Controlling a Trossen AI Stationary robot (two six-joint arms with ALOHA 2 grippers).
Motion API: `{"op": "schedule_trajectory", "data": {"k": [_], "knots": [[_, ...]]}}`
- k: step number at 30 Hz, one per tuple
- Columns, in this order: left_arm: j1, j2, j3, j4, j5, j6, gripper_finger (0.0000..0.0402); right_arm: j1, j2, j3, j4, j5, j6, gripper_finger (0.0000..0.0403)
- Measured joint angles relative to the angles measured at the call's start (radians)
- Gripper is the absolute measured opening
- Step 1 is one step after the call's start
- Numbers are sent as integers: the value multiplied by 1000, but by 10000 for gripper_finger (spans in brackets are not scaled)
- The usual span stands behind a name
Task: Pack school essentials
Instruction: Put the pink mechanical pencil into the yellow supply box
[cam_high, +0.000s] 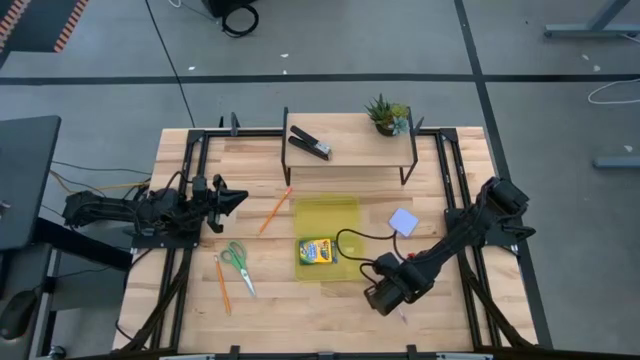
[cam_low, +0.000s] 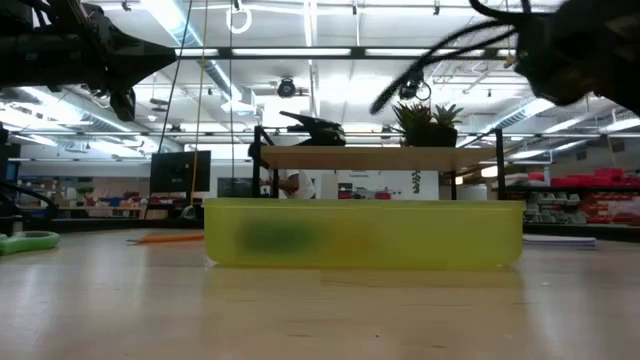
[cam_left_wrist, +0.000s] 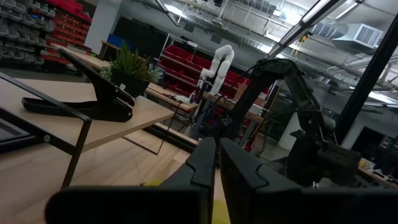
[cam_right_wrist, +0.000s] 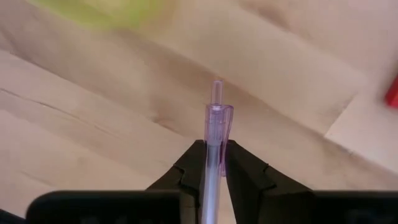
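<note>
High view: my right pincer (cam_high: 383, 297) hovers over the tabletop, just beside the front right corner of the translucent yellow plastic bin (cam_high: 327, 215). The bin lies toward the table's middle from it. Yellow-green crayon box (cam_high: 316, 252) already in the bin. Left pincer (cam_high: 238, 194) waits well apart, near the left edge.

Low view: bin wall (cam_low: 363, 232) low and long, so the lift looks small; pincers blurred.

Left wrist view: left fingers (cam_left_wrist: 205, 163) pressed together, nothing between.

Right wrist view: right pincer (cam_right_wrist: 212, 163) narrow, clamped on the translucent purple pen (cam_right_wrist: 215, 127). Pen's long axis runs straight out past the fingertips, cap end forward. Probably carry toward the bin.
</note>
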Motion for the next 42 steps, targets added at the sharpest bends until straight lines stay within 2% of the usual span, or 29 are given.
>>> {"op": "schedule_trajectory", "data": {"k": [7,14,21,30,35,42], "knots": [[0,0,0,0,0,0,37,-73,-2,111,-70,95,-169,60],[0,0,0,0,0,1,34,-160,-3,195,-59,208,-510,61],[0,0,0,0,0,1,30,-247,-3,197,109,227,-900,61],[0,0,0,0,0,1,37,-294,-3,194,262,224,-1270,61],[0,0,0,0,0,0,30,-294,-3,159,320,192,-1375,61],[0,0,0,0,0,0,34,-294,-3,26,500,129,-1400,61]]}}
